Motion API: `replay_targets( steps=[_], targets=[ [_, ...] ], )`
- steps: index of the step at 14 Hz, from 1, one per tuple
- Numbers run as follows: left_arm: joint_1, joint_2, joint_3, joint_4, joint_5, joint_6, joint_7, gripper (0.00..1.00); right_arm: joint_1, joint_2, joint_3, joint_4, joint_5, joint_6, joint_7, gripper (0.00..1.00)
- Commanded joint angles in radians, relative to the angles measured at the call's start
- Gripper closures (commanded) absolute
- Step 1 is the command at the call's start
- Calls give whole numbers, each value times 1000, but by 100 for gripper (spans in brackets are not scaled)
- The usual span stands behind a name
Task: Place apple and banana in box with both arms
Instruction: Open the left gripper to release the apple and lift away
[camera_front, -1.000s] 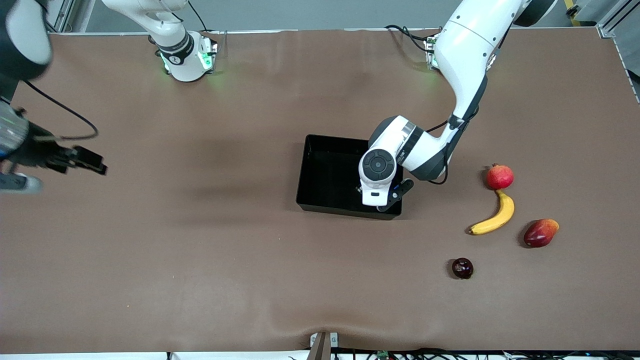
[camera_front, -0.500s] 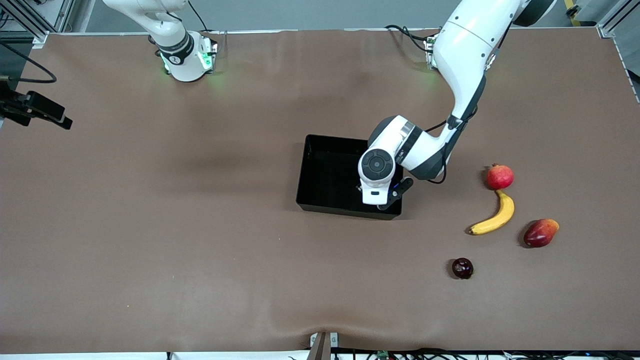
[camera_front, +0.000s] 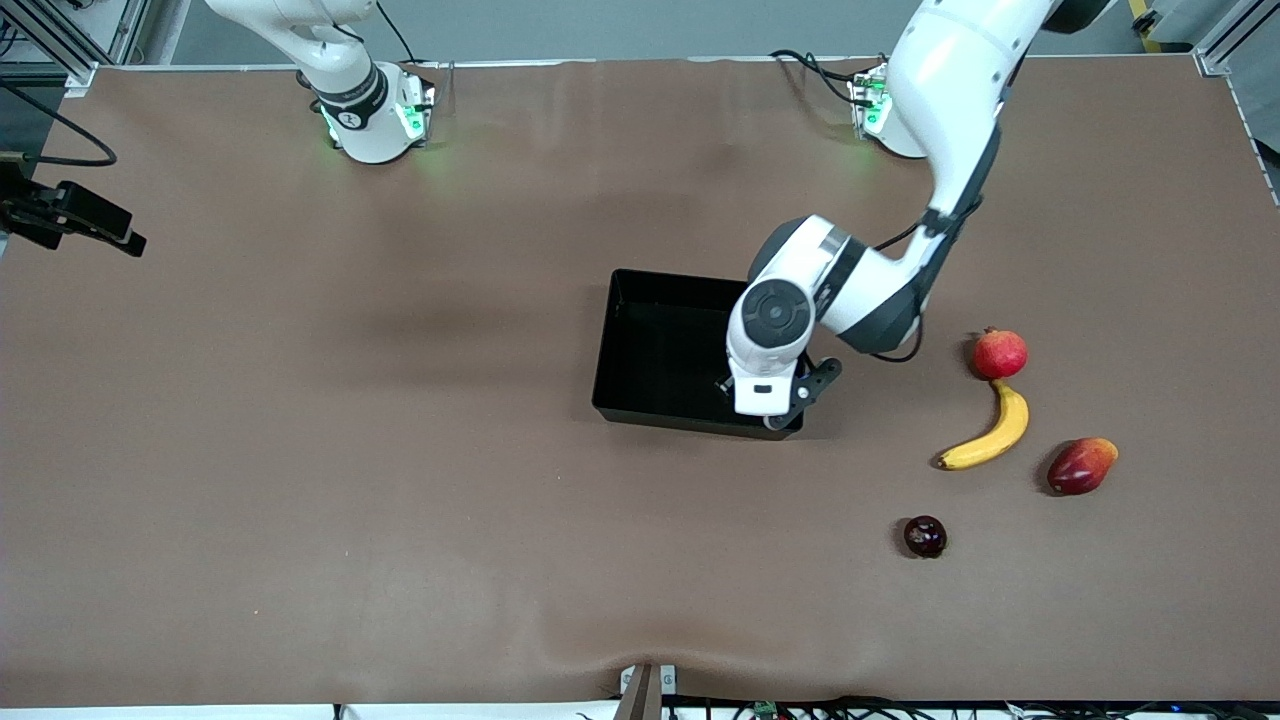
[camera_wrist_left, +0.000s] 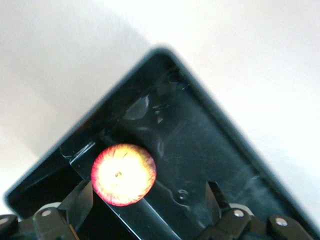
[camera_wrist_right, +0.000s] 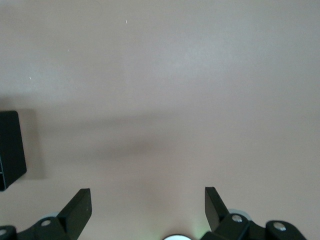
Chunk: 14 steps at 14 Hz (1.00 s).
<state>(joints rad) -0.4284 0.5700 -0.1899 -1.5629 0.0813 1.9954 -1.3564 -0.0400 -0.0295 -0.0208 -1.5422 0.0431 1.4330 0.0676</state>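
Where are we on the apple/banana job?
Apple lies in the box, released; the open left gripper is over it. Banana is left, on the table toward the left arm's end. Right gripper waits open over bare table.

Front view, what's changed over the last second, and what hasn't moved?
The right gripper swung from high over the table's edge at the right arm's end up to a higher spot there, and now waits, open. The left gripper shifted a little over the box toward the left arm's end; it is open, with the apple lying in the box below it. The banana and the other fruits stayed put.
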Motion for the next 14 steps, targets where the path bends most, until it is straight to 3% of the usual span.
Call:
replay_targets(
  steps=[1,6,14],
  targets=[
    [48,-87,0,0,20,-30,61,0,0,-6,7,-1,-2,-43,-8,0],
    [212,-180,-3,-2,9,-104,381,0,8,-1,9,1,-6,-8,-8,0],
    [465,-157,0,-57,22,-141,1006,0,5,-1,7,7,-9,3,-8,0]
  ],
)
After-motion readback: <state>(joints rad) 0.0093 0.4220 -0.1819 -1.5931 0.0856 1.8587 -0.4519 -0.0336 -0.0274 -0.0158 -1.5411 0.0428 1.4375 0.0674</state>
